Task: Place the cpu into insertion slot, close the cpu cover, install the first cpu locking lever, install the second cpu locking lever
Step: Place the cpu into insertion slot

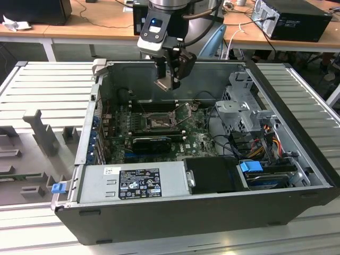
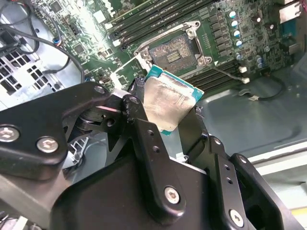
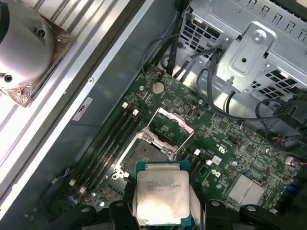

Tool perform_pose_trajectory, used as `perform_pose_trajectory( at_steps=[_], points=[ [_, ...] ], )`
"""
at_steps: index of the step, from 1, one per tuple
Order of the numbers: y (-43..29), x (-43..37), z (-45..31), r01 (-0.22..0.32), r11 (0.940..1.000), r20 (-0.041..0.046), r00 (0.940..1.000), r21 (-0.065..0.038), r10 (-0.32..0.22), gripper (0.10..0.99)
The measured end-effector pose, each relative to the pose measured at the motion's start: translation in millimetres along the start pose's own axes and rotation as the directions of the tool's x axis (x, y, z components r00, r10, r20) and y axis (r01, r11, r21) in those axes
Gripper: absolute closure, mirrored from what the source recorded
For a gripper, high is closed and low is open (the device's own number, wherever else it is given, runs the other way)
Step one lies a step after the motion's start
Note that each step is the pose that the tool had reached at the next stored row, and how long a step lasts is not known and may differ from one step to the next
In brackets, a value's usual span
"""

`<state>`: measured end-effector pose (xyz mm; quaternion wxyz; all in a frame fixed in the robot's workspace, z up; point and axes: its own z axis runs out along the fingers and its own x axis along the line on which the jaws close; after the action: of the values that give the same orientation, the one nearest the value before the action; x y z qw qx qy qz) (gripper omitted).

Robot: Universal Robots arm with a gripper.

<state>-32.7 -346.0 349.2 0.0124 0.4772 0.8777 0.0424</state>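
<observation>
Pinches the cpu [image 2: 169, 103] between the two fingers [image 2: 144, 139] of the gripper [image 1: 168, 83], clamped on opposite edges, with the pale silvery face turned toward both wrist views. Hangs in the upper centre of the exterior view, above the open computer case [image 1: 297, 159] and near its far wall, well apart from the green board [image 1: 199, 141]. Carries the chip tilted rather than level with that board, judging by the exterior view.

Puts the insertion slot [image 1: 158, 123] below the chip, lower in the frame and slightly toward the exterior view's left, with only open air between them. Shows that slot [image 2: 173, 53] bare in the second wrist view: a dark contact field inside a grey metal rim, no chip seated. Has the cpu cover [image 3: 173, 118] swung open, lying back off the socket toward the exterior view's right, so the opening is uncovered.

Crowds the socket with long memory slots [image 2: 158, 19] along two of its sides and a long black card [image 1: 151, 142] just nearer the camera. Keeps the drive cage [image 1: 241, 103] and loose cables [image 1: 215, 114] off toward the exterior view's right, apart from the straight path down.
</observation>
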Motion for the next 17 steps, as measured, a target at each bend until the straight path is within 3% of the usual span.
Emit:
perform_pose_trajectory(
  at_steps=[9, 17],
  points=[
    [0.0, 0.0, 0.1, -0.060, 0.9982, 0.0052, 0.9982, -0.001, 0.060, 0.561],
    [0.0, 0.0, 0.3, -0.127, 0.9920, 0.0108, 0.9919, -0.003, 0.127, 0.561]
  ],
)
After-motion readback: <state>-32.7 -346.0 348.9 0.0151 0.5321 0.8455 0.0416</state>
